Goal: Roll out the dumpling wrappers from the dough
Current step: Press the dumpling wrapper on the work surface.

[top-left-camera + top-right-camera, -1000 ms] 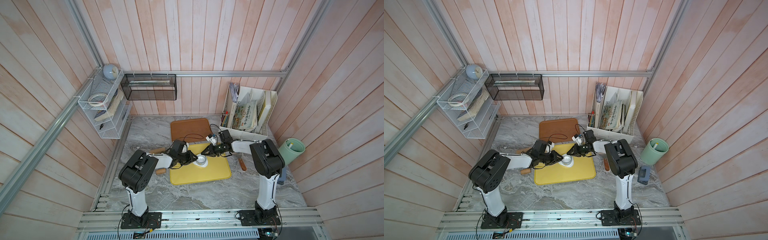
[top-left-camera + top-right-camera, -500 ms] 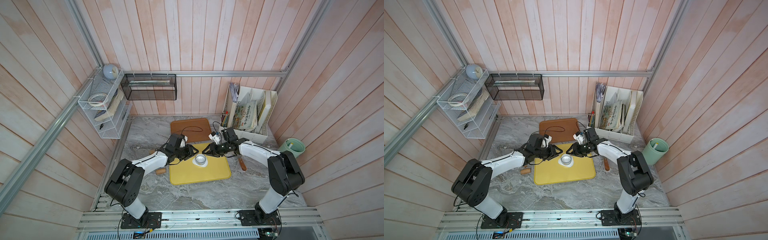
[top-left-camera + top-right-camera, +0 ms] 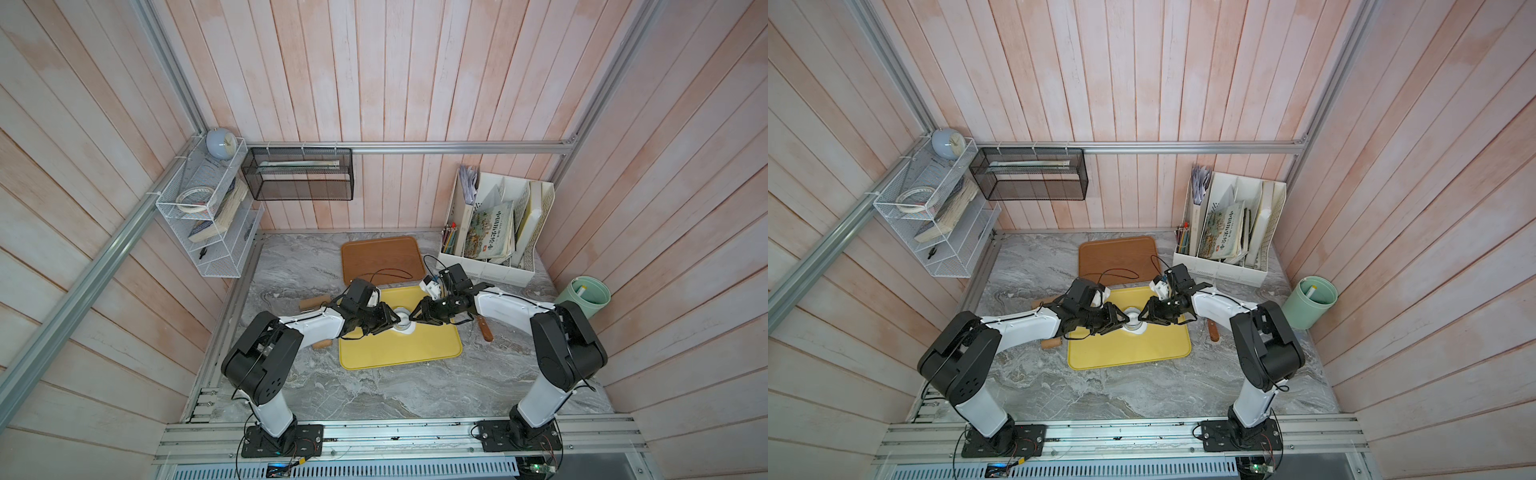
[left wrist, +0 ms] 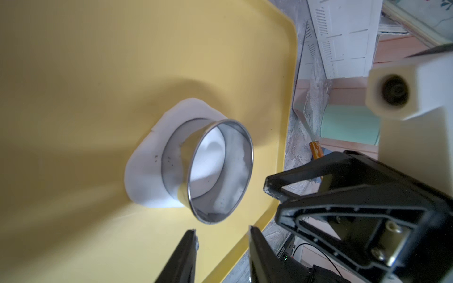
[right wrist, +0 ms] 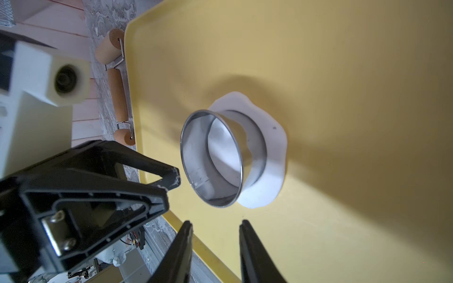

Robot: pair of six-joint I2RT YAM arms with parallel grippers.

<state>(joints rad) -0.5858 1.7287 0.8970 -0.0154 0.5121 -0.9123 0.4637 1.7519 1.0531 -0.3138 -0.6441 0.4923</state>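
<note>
Dough (image 4: 147, 171) lies flattened and ragged-edged on the yellow tray (image 3: 399, 353), toward the tray's far half, with a steel ring cutter (image 4: 215, 169) standing upright on it. No round is lifted free yet.

Left gripper (image 4: 223, 231) sits just beside the ring on one side, and right gripper (image 5: 216, 222) just beside it on the opposite side. Both jaws are part open with nothing in them. Neither looks to be touching the ring.

The step looks like cutting the round. Bear on the rim evenly from both sides, straight down, maybe with a small twist. A lopsided push would likely tip the ring or drag the soft dough across the tray.

Around it:
- The rolling pin (image 5: 117, 95) lies on the counter (image 3: 374, 395) along the tray's left edge, under your left arm.
- A wood-handled knife (image 3: 484, 330) lies right of the tray.
- A brown tray (image 3: 380, 257) sits behind.

Nothing blocks the ring. The two grippers facing each other nose to nose are your main clash risk.
</note>
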